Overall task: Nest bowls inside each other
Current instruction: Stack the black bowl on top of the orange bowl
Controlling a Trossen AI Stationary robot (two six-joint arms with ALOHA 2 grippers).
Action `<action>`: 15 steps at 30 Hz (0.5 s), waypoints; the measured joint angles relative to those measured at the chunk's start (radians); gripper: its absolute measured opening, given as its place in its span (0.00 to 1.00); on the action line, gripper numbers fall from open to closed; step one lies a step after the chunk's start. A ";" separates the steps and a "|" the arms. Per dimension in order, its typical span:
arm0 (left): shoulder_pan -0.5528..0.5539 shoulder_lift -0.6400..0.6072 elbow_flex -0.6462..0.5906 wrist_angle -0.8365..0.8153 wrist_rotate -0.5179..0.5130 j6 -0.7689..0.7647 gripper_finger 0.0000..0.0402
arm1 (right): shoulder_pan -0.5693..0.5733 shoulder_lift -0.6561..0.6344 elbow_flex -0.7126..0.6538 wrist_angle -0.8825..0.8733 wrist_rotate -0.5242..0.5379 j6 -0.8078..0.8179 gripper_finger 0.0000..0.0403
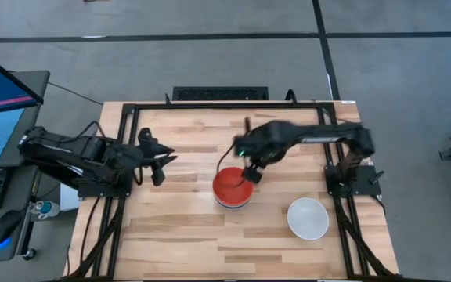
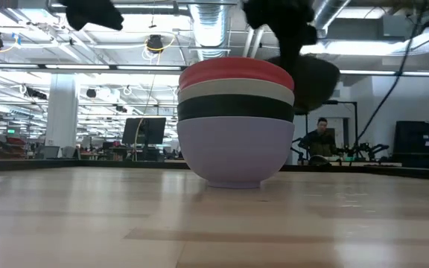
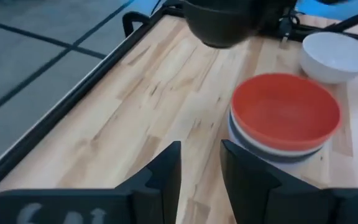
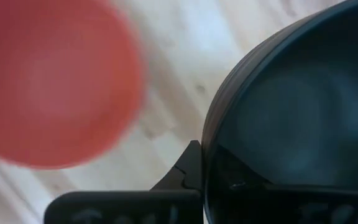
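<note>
A stack of nested bowls (image 1: pixel 232 188) stands mid-table: pale blue at the bottom (image 2: pixel 235 152), then black, then white, with the red bowl (image 3: pixel 284 111) on top. One white bowl (image 1: pixel 308 218) rests alone on its base toward the near right. My right gripper (image 1: pixel 250 173) is shut on a black bowl (image 3: pixel 219 22), just beyond the stack's far right side and above the table. My left gripper (image 1: pixel 160 161) hovers open and empty to the left of the stack; its fingers show in the left wrist view (image 3: pixel 201 168). My right gripper holds the black bowl by its rim (image 4: pixel 209 149), one finger outside the wall (image 4: pixel 188 171) and the other inside the bowl. The bowl is lifted clear of the table and hangs tilted beside the stack (image 2: pixel 315 82).
Black frame rails (image 1: pixel 210 106) run along the table's far and side edges. Bare wood lies between my left gripper and the stack and along the near edge. A person (image 2: pixel 320 138) sits in the room beyond the table.
</note>
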 joint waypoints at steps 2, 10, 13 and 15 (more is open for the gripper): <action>-0.006 -0.029 -0.014 -0.019 -0.008 0.028 0.26 | 0.049 0.087 0.114 -0.044 0.006 0.012 0.04; 0.024 -0.086 -0.015 -0.262 -0.030 0.033 0.26 | 0.155 0.370 0.590 -0.166 0.017 0.067 0.04; 0.025 -0.098 -0.021 -0.278 -0.036 0.051 0.26 | 0.186 0.372 0.573 -0.136 -0.022 0.131 0.04; 0.025 -0.108 -0.032 -0.274 -0.049 0.069 0.26 | 0.215 0.388 0.570 -0.189 -0.023 0.172 0.04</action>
